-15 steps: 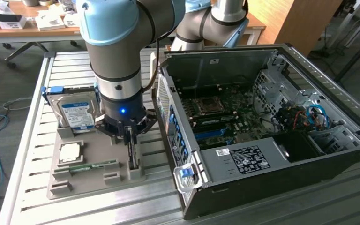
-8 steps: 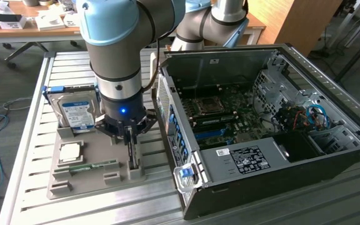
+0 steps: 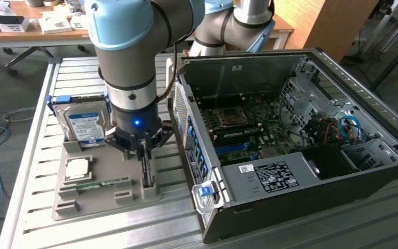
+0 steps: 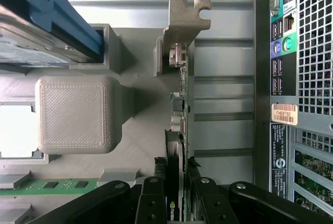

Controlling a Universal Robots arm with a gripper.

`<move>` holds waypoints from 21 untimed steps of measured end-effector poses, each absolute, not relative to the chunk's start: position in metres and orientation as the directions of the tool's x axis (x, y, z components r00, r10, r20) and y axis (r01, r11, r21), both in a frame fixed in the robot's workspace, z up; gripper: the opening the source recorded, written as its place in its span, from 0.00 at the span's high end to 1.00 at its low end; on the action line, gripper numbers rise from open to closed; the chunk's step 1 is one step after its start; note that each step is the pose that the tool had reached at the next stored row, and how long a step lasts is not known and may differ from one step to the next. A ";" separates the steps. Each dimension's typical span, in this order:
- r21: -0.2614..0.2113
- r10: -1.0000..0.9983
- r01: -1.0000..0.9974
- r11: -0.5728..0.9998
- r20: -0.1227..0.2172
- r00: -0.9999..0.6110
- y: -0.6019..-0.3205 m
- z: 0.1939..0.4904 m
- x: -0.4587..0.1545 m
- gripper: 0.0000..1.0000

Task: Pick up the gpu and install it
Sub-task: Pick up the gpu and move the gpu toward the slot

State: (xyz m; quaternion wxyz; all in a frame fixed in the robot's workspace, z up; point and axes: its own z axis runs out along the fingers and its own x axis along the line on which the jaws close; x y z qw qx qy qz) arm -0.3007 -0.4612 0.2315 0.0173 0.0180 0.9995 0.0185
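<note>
On the grey tray (image 3: 109, 168), at its side toward the exterior view's left, a silver hard drive (image 3: 85, 124) is standing up. Further along the tray, a green memory stick (image 3: 99, 183) is standing on its long edge. At the tray's other side, the gpu (image 3: 147, 176) is standing on its thin edge in a slot. The gripper (image 3: 145, 150) is hanging over it and squeezing it between two black fingers (image 4: 152, 200). Just past the tray, an open computer case (image 3: 289, 176) is sitting.

A: Holder tray (image 4: 78, 112)?
B: Grey printed plastic, matt, fine ridged txtr.
A: gpu (image 4: 181, 112) bracket?
B: Bare grey metal, dull.
A: Table (image 3: 33, 166)?
B: Ribbed alu, soft sheen. PC case (image 3: 310, 207) blk, satin.
</note>
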 end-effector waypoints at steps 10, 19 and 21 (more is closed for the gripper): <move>0.038 0.036 0.035 0.999 -0.034 -0.999 -0.461 0.238 -0.301 0.74; 0.038 0.036 0.035 0.999 -0.034 -0.999 -0.461 0.267 -0.301 0.74; 0.038 0.036 0.035 0.999 -0.034 -0.999 -0.461 0.276 -0.301 0.74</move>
